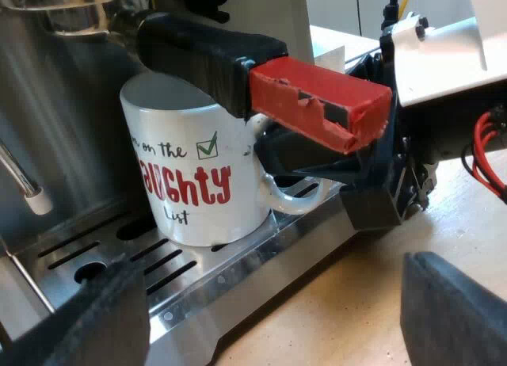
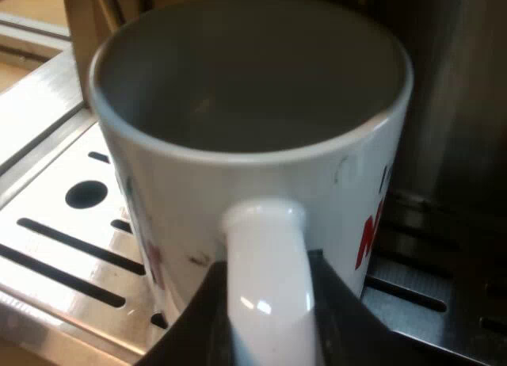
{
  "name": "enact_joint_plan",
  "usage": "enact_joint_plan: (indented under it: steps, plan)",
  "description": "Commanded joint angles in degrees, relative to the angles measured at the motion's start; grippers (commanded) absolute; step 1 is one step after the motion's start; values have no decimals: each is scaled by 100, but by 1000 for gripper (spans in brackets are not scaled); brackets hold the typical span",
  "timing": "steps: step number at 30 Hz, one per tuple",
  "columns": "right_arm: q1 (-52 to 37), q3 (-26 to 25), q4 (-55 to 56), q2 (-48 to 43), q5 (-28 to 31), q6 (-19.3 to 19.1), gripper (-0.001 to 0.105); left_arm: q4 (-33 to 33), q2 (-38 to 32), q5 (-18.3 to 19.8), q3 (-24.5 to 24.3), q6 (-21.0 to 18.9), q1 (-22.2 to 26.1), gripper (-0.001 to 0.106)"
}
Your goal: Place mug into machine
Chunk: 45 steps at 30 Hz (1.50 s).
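Note:
A white mug (image 1: 194,176) with red and black lettering stands upright on the machine's slotted drip tray (image 1: 198,283), right under the holder's dark handle with its red end (image 1: 317,101). My right gripper (image 1: 297,160) is at the mug's handle. In the right wrist view the mug (image 2: 253,144) is empty, and my right gripper (image 2: 265,330) is shut on its handle, one black finger on each side. My left gripper (image 1: 273,326) is open over the tray's edge with nothing between its fingers, a short way from the mug.
The holder is locked into the espresso machine's steel front (image 1: 71,104). A steam wand (image 1: 24,184) hangs beside the mug. The drip tray (image 2: 55,247) has slots and a round hole. A wooden tabletop (image 1: 348,303) borders the tray.

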Motion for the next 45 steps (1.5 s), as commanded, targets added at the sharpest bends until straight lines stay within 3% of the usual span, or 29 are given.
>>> enact_joint_plan:
  steps: [1,4,8,17,25,29,32,45]
  plan:
    - [-5,-71,-83,-71,-49,-3,29,-94,2,27,-7,-57,-21,67]
    - [17,-71,-133,-93,-48,-3,43,-94,2,27,-7,-57,-21,67]
    - [114,-71,8,-269,35,-3,53,-94,2,27,-7,-57,-21,67]
    - [219,308,315,-412,275,538,54,-94,2,27,-7,-57,-21,67]
    - [41,688,-672,-152,280,480,54,-94,2,27,-7,-57,-21,67]
    - [-54,615,-1258,154,-58,394,54,-94,2,-4,-7,-57,-21,67]
    - [-54,444,-1356,356,-82,394,54,-94,2,-276,-7,-80,-21,67]
    - [-54,-518,-1351,1062,-28,231,54,-94,2,-268,-7,-79,-21,67]
